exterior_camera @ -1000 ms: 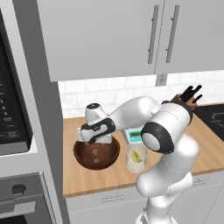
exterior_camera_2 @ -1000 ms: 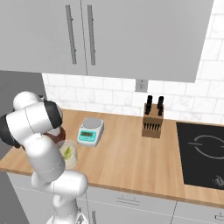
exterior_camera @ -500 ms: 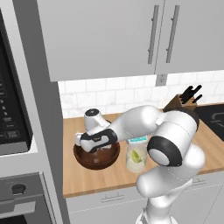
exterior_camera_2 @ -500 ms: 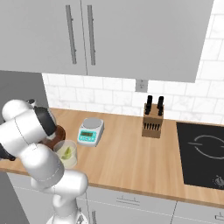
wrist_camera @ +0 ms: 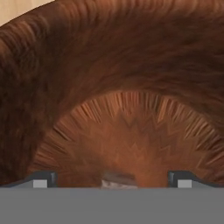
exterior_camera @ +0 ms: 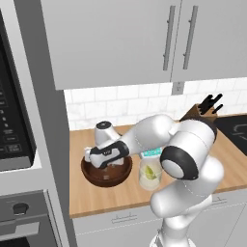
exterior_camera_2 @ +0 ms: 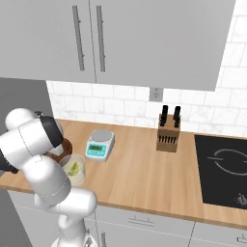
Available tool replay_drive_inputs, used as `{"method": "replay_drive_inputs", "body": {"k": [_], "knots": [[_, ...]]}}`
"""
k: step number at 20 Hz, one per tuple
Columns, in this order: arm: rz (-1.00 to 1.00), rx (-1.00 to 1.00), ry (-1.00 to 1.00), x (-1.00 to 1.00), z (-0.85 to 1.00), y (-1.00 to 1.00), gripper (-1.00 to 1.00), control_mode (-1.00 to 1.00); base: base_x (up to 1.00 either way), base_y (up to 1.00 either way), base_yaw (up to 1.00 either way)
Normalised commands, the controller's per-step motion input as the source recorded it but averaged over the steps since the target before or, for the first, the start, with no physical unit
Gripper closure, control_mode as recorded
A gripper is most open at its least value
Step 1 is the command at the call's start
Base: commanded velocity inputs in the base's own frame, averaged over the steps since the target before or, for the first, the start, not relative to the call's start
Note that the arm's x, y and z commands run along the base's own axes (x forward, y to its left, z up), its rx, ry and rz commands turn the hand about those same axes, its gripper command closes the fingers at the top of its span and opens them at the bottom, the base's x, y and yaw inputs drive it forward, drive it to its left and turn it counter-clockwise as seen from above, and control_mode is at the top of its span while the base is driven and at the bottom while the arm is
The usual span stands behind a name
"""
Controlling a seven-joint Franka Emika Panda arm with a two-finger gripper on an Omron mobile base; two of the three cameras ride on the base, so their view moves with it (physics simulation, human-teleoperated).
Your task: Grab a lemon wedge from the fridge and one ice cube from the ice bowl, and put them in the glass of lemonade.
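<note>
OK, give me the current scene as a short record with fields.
tool: open, lowered into the bowl, tips spread wide near its floor
ice cube: pale sliver low between the tips, not gripped
glass: on the counter right of the bowl, a lemon wedge inside
scale: behind the glass
knife block: near the wall

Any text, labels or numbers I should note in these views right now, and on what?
None can be read.
Kitchen scale: its small front display is too blurred to read.
Oven panel: faint pale marks, too small to read.
Cooktop: white ring outlines and a knob mark, no words.
Ice bowl and glass of lemonade: no markings.
</note>
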Motion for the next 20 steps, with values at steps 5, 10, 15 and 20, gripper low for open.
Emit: {"method": "replay_drive_inputs", "body": {"k": [5, 10, 15, 20], "knots": [[0.00, 0.00, 0.03, 0.06, 0.00, 0.00, -1.00, -1.00, 0.00, 0.00, 0.00], [0.00, 0.00, 0.00, 0.01, 0.00, 0.00, -1.00, -1.00, 0.00, 0.00, 0.00], [0.00, 0.00, 0.00, 0.00, 0.00, 0.00, -1.00, -1.00, 0.00, 0.00, 0.00], [0.00, 0.00, 0.00, -0.01, -0.13, 0.00, -1.00, -1.00, 0.00, 0.00, 0.00]]}}
